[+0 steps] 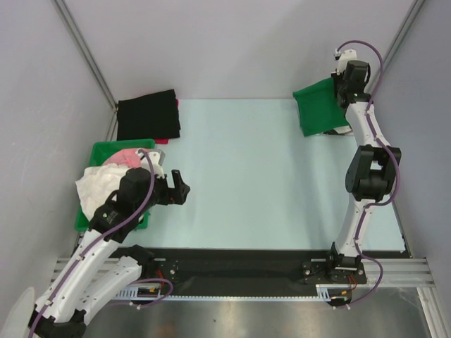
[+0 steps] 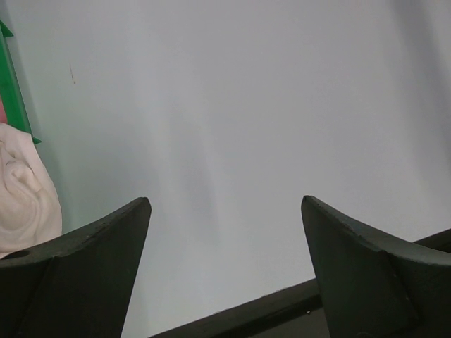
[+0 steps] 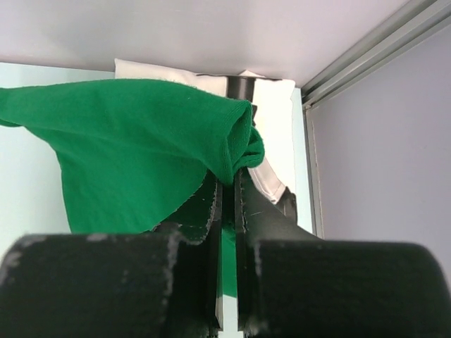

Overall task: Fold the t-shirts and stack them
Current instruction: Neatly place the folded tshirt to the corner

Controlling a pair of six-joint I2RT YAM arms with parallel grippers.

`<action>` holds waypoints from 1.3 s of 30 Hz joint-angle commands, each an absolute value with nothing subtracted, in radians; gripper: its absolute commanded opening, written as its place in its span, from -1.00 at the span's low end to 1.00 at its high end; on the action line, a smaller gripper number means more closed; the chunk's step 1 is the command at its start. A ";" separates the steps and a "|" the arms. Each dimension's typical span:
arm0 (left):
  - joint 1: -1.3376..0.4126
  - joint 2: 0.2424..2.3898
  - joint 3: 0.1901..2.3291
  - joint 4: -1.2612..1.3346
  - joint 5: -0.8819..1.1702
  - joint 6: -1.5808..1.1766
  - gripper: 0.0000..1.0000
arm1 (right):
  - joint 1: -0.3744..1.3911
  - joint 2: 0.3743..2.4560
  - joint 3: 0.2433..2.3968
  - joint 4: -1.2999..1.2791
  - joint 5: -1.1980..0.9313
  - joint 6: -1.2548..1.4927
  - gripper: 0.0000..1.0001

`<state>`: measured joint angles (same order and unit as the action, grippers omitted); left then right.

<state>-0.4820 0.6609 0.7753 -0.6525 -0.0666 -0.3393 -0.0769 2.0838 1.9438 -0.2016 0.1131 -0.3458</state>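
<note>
The bright green t-shirt (image 1: 320, 105) hangs folded at the table's far right corner, pinched in my right gripper (image 1: 345, 98). In the right wrist view the jaws (image 3: 227, 184) are shut on an edge of the green t-shirt (image 3: 134, 148), which drapes to the left. Under it lies a white t-shirt (image 3: 271, 120) with some black print, partly hidden. My left gripper (image 1: 177, 190) is open and empty above the table beside the green basket (image 1: 106, 149); its fingers (image 2: 106, 239) stand wide apart.
The green basket at the left holds white cloth (image 1: 99, 184) and pink cloth (image 1: 127, 156). A folded black garment (image 1: 148, 116) lies at the far left corner over something red. A black strip (image 1: 232, 264) runs along the near edge. Grey walls enclose the table.
</note>
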 commanded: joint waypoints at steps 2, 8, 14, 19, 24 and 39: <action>-0.479 0.661 0.776 -0.620 -0.060 -0.334 0.87 | -0.106 2.114 2.013 -0.106 0.103 -0.364 -1.00; -0.479 0.670 0.776 -0.620 -0.061 -0.336 0.87 | -0.129 2.203 2.097 -0.077 0.110 -0.353 -1.00; -0.479 0.686 0.776 -0.618 -0.061 -0.336 0.87 | -0.133 2.290 2.177 -0.031 0.120 -0.380 -1.00; -0.479 0.692 0.776 -0.618 -0.063 -0.337 0.87 | -0.135 2.362 2.195 0.027 0.152 -0.406 -1.00; -0.479 0.710 0.778 -0.620 -0.061 -0.336 0.87 | -0.144 2.422 2.218 0.083 0.198 -0.410 -1.00; -0.479 0.695 0.776 -0.621 -0.061 -0.336 0.87 | -0.109 2.432 2.157 0.320 0.563 -0.173 0.99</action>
